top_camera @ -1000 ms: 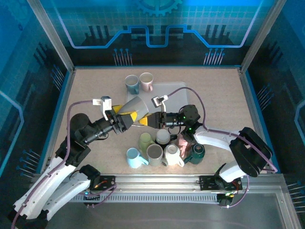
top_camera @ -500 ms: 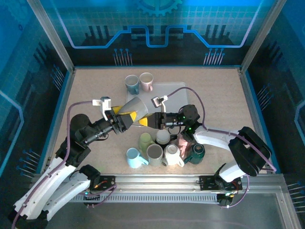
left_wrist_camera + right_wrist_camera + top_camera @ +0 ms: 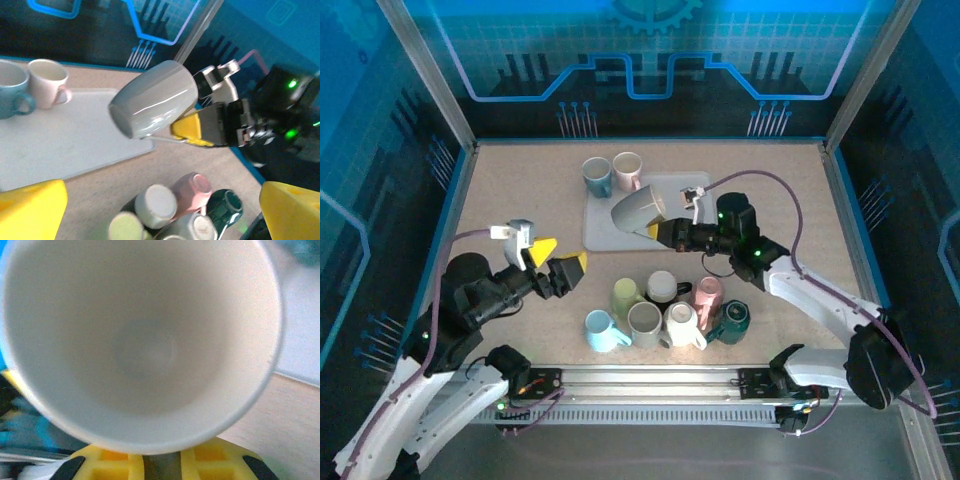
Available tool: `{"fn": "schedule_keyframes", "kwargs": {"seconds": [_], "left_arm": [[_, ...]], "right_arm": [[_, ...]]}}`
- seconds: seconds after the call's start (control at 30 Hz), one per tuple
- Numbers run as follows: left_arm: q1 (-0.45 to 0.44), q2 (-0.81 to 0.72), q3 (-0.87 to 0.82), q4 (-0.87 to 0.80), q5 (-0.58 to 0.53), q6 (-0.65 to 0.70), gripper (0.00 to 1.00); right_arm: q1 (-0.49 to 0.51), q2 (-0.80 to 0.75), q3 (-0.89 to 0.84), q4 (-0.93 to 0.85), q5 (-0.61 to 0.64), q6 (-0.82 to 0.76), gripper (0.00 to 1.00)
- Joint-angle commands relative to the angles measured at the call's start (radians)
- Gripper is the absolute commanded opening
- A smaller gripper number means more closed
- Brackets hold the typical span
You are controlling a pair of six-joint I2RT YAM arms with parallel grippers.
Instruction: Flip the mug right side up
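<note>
The grey mug [image 3: 638, 210] hangs tilted on its side above the grey tray [image 3: 605, 236], base pointing left and slightly down. My right gripper [image 3: 661, 232] is shut on its handle from the right. The right wrist view looks straight into the mug's mouth [image 3: 145, 340], with the yellow fingers [image 3: 110, 464] below the rim. In the left wrist view the mug [image 3: 155, 97] floats over the tray [image 3: 60, 140], held by the right gripper [image 3: 192, 131]. My left gripper [image 3: 560, 268] stands open left of the tray, with nothing between its fingers [image 3: 30, 210].
A blue mug [image 3: 597, 177] and a pink mug [image 3: 627, 170] stand upright at the tray's back edge. Several mugs [image 3: 660, 310] cluster near the front, some upside down, with a dark green one [image 3: 733, 320] at the right. Cage posts ring the table.
My left gripper let go of the grey mug and pulled back to the left. The right arm carried the mug back and to the right, over the tray.
</note>
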Motion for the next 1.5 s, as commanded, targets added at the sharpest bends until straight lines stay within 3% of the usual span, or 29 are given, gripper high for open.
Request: {"fn": "schedule_keyframes", "kwargs": {"seconds": [0.0,0.2,0.47,0.9,1.47], "left_arm": [[-0.006,-0.021,0.009,-0.194,-0.068,0.053,0.99],[-0.008,-0.051,-0.024,-0.273,-0.061,0.063,0.99],[-0.027,-0.072,-0.058,-0.237,-0.045,0.069,0.99],[-0.04,-0.074,-0.061,-0.237,-0.043,0.076,0.99],[-0.042,-0.04,-0.063,-0.238,-0.036,0.078,0.99]], "right_arm": [[-0.012,-0.032,0.18,-0.388,0.324,-0.318,0.0],[-0.009,0.06,0.282,-0.449,0.597,-0.474,0.0],[-0.014,0.403,0.544,-0.524,0.813,-0.592,0.0],[-0.079,0.905,1.021,-0.712,0.78,-0.591,0.0],[-0.098,1.17,1.317,-0.814,0.747,-0.55,0.01]]}}
